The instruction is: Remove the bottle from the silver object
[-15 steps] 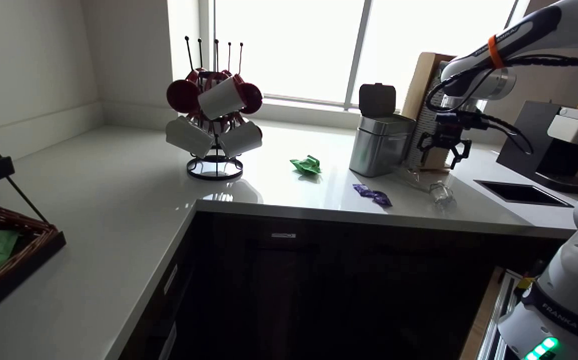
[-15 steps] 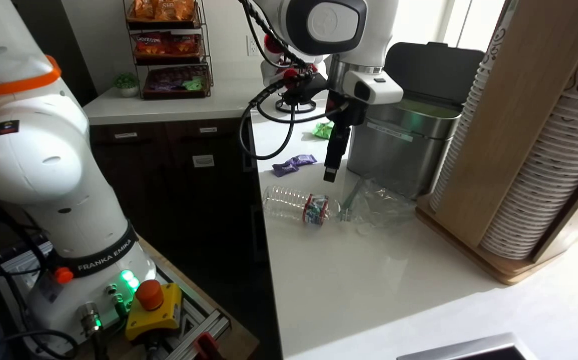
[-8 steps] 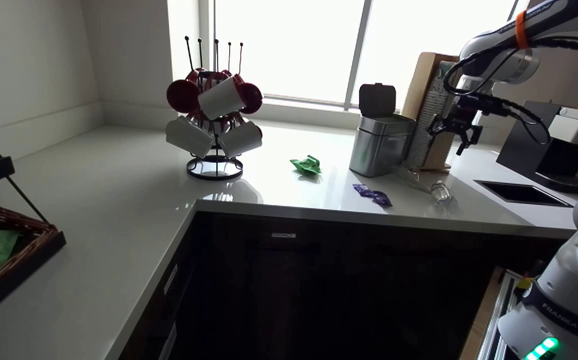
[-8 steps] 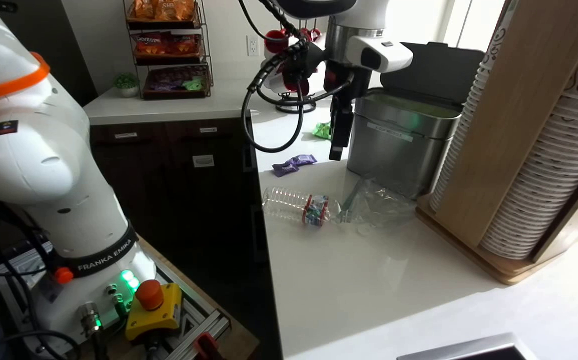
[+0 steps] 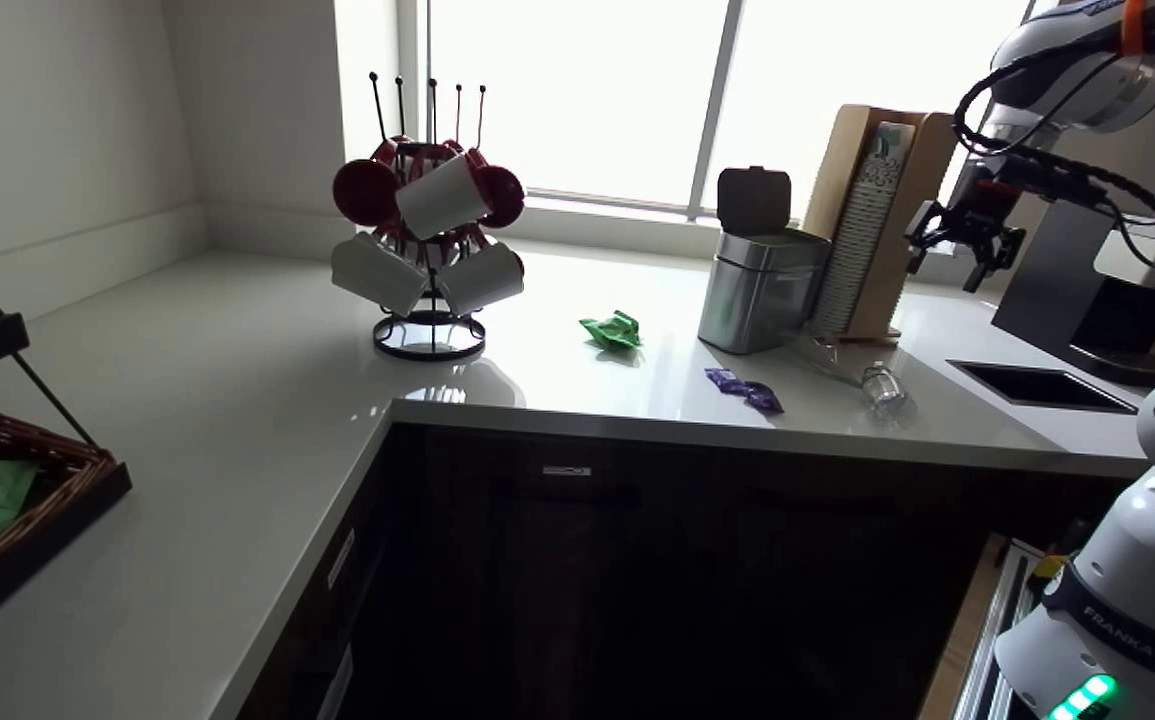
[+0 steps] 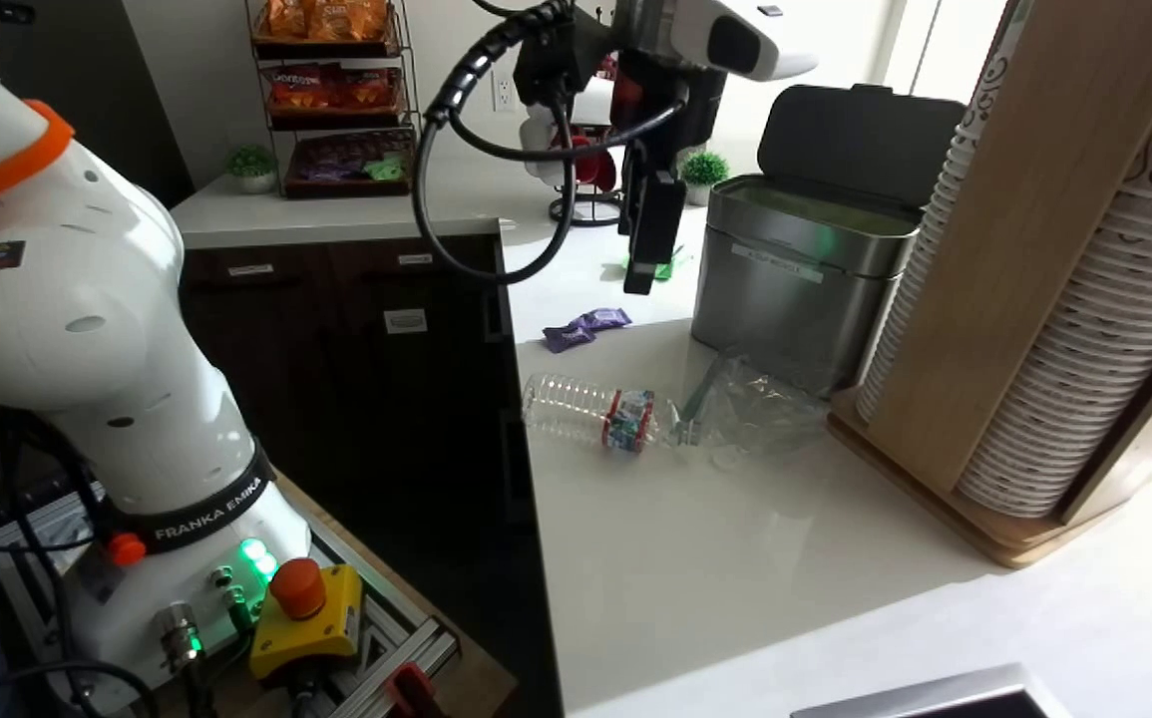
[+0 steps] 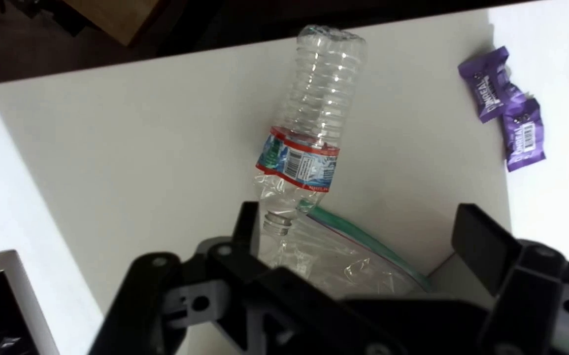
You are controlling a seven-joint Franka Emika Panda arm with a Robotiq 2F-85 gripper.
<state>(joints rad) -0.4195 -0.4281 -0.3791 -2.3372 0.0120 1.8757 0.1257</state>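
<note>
CLAW [image 7: 365,236]: spread, nothing pinched | BOTTLE [image 7: 316,106]: judged light, slick, easily crushed | HOLD: should be taken gently across the label [image 7: 298,160]

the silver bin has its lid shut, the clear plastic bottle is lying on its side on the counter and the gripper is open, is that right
The lid is not shut: both exterior views show it raised, leaving the silver bin open. The clear plastic bottle is lying on its side on the counter, and the gripper is open.
</note>
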